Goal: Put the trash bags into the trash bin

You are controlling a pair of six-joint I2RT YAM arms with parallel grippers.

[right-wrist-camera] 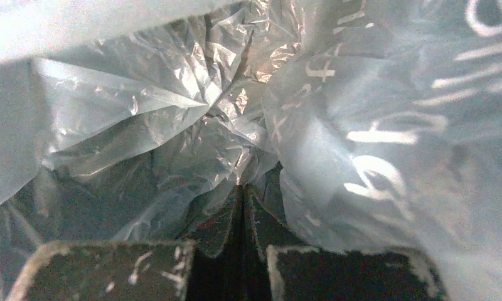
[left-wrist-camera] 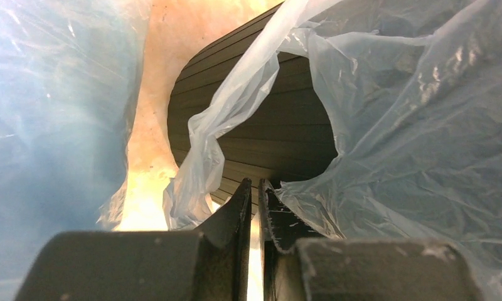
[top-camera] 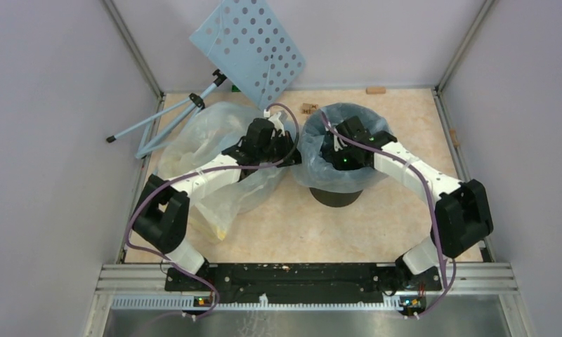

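Though trash bag [top-camera: 312, 153] drapes over rim of trash bin [top-camera: 338, 198], film inside looks bunched, not seated deep. Right gripper [right-wrist-camera: 243, 188] nearer: inside bag mouth, pointing down bin's upright axis, jaws closed, crumpled film at tips, pinch impossible to confirm. Left gripper [left-wrist-camera: 253, 185] just outside bin's left wall, jaws closed, bag edge hanging beside. Yellowish sack [top-camera: 194, 144] beyond, leftward.

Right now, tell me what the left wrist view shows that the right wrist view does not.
Left wrist only: the black ribbed wall of the trash bin and the bare table beside it. Right wrist only: white lettering on film that fills the view. Both: the light-blue trash bag, with the left gripper and right gripper each shut.
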